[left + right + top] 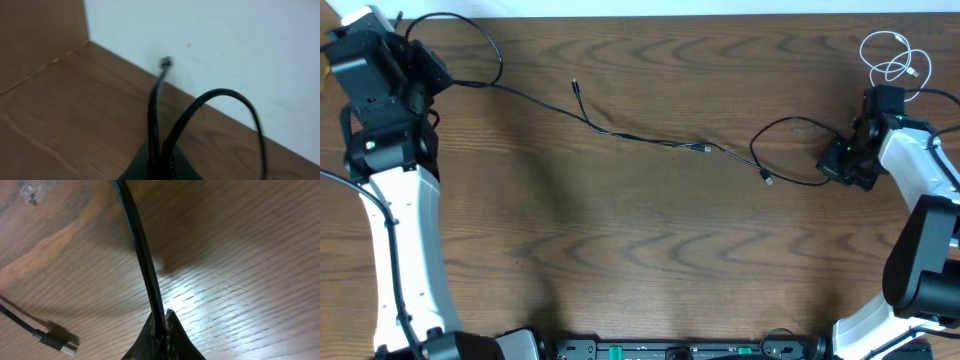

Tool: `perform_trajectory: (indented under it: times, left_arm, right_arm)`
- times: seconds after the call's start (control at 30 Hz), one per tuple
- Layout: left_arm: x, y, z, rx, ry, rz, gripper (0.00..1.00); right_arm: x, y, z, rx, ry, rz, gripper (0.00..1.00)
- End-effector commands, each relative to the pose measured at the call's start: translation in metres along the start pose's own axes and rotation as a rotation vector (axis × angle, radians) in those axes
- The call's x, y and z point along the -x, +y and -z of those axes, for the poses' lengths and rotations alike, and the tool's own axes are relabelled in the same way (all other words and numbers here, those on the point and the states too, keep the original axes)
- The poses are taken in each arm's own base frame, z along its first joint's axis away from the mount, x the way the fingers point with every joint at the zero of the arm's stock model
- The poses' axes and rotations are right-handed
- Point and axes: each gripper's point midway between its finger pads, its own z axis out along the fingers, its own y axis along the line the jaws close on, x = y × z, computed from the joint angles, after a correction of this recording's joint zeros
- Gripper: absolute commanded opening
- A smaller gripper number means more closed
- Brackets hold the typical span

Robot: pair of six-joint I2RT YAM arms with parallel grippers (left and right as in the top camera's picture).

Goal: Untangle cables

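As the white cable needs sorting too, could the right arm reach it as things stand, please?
Probably not yet: the white cable lies close by, but the right gripper is shut on a black cable.

Coiled cable (pixel 897 66) on table (pixel 650 250), behind right tool (pixel 835 168)

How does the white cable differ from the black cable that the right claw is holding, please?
Colour: the white cable is white, the black cable black. Pose: the white cable is coiled in small loops at the far right corner; the black cable sweeps one wide arc. State: the white cable lies free; the black cable is pinched in the shut right claw. Both are thin and the white one rests on the wooden table.
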Motion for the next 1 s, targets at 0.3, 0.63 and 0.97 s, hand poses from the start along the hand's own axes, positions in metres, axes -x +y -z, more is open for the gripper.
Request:
perform_trajectory:
  times: [0.3,0.63,0.97]
  left_arm:
    - [-0.086,0.039,-0.080,0.127,0.259,-0.010,0.08]
    - [-0.122,0.156,-0.071,0.664,0.325,0.038,0.07]
    - [-0.121,0.079,-0.103,0.216,0.355,0.021,0.08]
  right_arm:
    - [0.007,-0.015,0.001,-0.023,-0.011,-0.039,0.01]
    - [0.005,-0.017,0.001,-0.020,0.002,-0.048,0.01]
    - [0.006,0.021,0.002,0.130,-0.011,0.109,0.01]
